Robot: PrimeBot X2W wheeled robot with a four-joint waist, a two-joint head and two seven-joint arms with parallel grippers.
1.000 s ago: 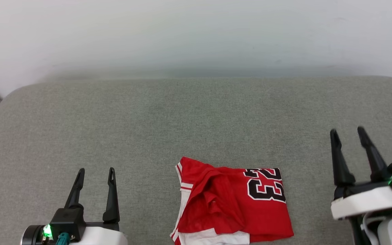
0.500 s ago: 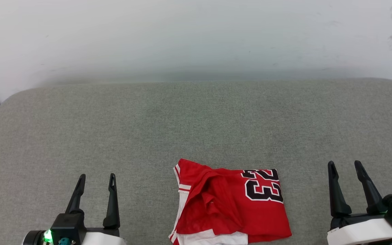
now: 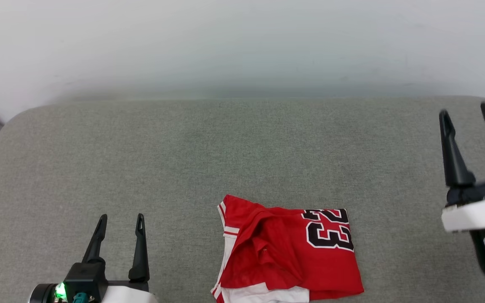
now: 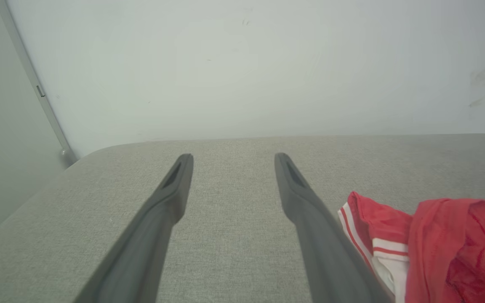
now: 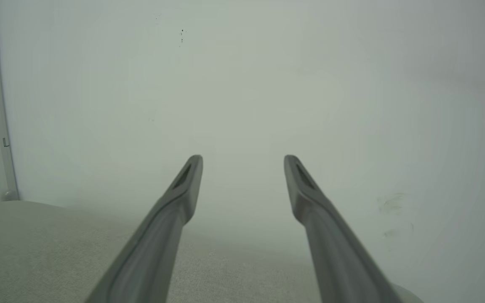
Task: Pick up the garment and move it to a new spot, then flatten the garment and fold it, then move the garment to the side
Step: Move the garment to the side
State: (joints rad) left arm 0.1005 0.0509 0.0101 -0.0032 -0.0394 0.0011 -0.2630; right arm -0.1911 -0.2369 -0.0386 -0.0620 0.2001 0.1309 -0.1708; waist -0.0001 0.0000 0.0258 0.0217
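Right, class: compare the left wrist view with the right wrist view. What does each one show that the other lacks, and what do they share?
Left wrist view: the red garment, bunched, its striped trim showing, to the right of the open left gripper. Right wrist view: the open right gripper pointing at the wall, with small dark specks high up. Shared: that pale wall and the grey cushion.

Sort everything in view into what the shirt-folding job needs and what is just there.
Belongs to the job:
red jersey T-shirt
left gripper, open
right gripper, open

Just there:
grey fabric surface under the shirt
white wall
grey wall strip
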